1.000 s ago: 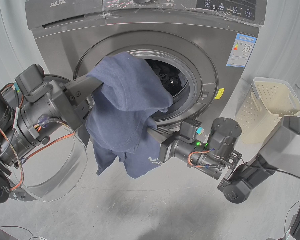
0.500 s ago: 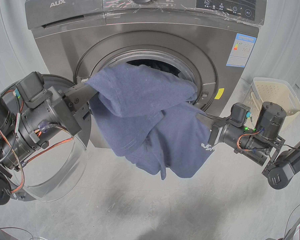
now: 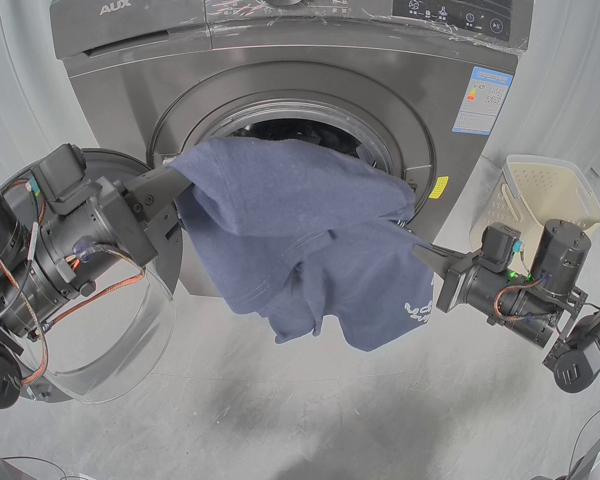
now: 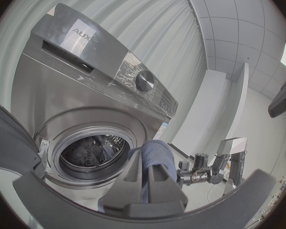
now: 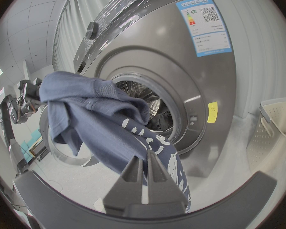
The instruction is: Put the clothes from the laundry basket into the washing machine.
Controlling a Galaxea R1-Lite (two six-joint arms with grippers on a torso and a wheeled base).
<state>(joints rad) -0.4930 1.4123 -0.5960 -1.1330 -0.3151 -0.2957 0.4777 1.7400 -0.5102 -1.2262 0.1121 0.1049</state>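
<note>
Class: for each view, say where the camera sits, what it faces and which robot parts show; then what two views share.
Head: on the head, looking down at the washer; left gripper and right gripper hold the shirt.
Left wrist: on that wrist, facing the drum; own fingers, right arm beyond.
Right wrist: likewise facing the drum; own fingers, left arm beyond.
Shared: all show the shirt.

I'm seeing soft matt cloth on the shirt (image 3: 300,215), brushed metal washing machine (image 3: 133,81), matt perforated plastic laundry basket (image 3: 547,201).
</note>
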